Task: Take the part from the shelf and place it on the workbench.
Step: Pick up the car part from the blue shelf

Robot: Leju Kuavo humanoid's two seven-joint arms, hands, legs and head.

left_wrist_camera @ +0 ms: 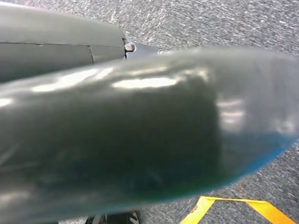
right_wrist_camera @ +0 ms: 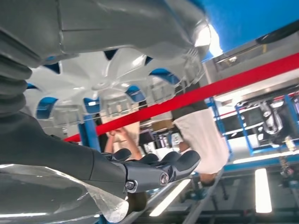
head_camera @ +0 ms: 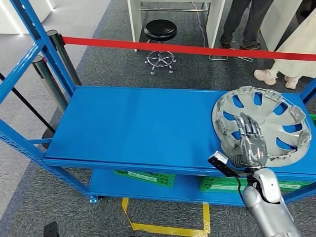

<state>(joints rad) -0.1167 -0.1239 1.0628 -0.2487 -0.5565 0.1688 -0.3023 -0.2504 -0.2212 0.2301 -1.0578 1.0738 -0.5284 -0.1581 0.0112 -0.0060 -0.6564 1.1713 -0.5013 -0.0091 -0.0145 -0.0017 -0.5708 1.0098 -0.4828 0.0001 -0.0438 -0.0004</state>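
We see the silver spoked wheel cover [head_camera: 261,125] lying at the right end of the blue shelf [head_camera: 141,128], whose smooth deck stretches open to its left. Our right robot hand [head_camera: 250,139] rests over the cover's near rim, fingers extended; whether it grips, we cannot tell. Green crates [head_camera: 147,177] sit on the lower tier.

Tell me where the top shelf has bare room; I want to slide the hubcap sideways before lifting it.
The blue shelf is bare from its left edge, by the blue upright, across to the hubcap. The crowded end is the right one: there the hubcap lies, and the right hand rests over its near rim. Behind the shelf runs the red barrier tape.
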